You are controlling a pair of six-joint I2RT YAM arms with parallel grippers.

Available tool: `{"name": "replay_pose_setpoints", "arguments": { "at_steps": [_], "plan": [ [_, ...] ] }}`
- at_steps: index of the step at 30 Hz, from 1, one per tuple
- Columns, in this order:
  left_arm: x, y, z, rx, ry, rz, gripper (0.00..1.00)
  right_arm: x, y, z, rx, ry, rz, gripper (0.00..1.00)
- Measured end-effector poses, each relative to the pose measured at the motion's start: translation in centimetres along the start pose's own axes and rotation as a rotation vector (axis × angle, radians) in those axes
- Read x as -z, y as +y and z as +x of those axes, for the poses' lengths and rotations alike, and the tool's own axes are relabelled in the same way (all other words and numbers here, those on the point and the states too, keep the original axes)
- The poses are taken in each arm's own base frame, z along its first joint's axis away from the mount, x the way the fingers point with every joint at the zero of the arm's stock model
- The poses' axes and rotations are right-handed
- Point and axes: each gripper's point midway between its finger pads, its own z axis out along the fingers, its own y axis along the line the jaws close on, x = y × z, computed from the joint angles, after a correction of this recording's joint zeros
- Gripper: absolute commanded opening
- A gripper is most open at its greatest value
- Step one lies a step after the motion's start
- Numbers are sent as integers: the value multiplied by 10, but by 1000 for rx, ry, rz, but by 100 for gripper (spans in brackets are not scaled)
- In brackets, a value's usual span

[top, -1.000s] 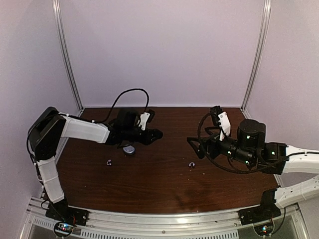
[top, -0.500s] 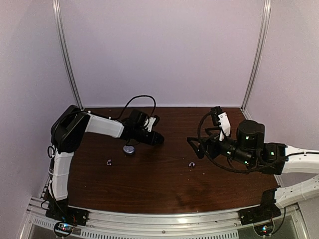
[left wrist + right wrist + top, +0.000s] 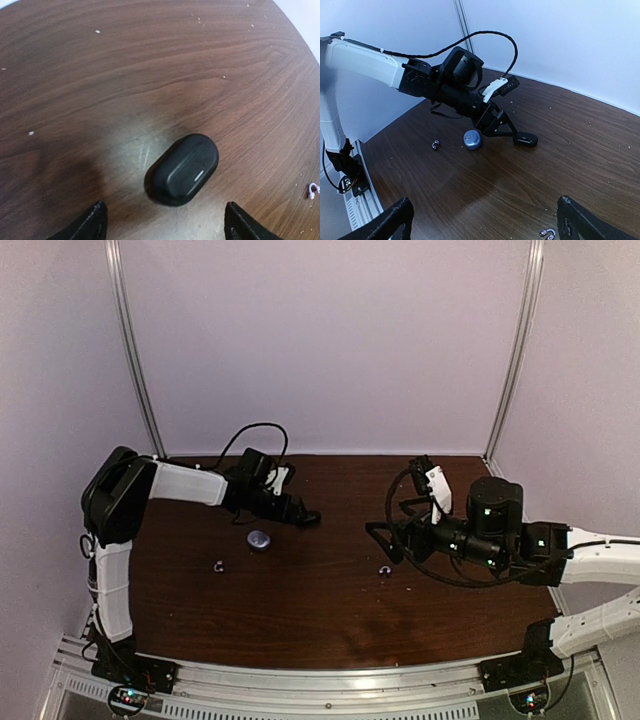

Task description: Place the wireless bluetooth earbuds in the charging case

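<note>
Charging case [image 3: 259, 539] sits lid-closed on table [image 3: 320, 620]; left gripper [image 3: 297, 516] spread wide just beside it. Right gripper [image 3: 385, 542] also wide, near right earbud [image 3: 384, 570].

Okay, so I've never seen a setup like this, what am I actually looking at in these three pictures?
These are two robot arms, the left arm and the right arm, bolted at the near edge of a brown table. One picture looks down from above. The other two come from a camera on each wrist. The small oval charging case lies closed on the table, with the left tool open close to it. One earbud lies loose left of the case, and the other earbud lies near the right tool, which is also open. Nothing is held.
</note>
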Motion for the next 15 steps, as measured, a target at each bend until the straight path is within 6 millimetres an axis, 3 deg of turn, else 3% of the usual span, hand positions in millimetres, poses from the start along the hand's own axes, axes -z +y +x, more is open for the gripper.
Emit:
{"name": "replay_pose_setpoints", "arguments": {
  "at_steps": [2, 9, 12, 15],
  "plan": [
    [20, 6, -6, -3, -26, -34, 97, -2, 1, 0, 4, 4, -4, 100],
    [98, 10, -20, -31, -141, -131, 98, -10, 0, 9, 16, 45, -16, 100],
    [116, 14, -3, -35, -145, -165, 98, -14, 0, 13, 19, 60, -21, 100],
    [121, 22, 24, -33, -108, -188, 98, -16, -1, 16, 21, 73, -30, 100]
  ]
}}
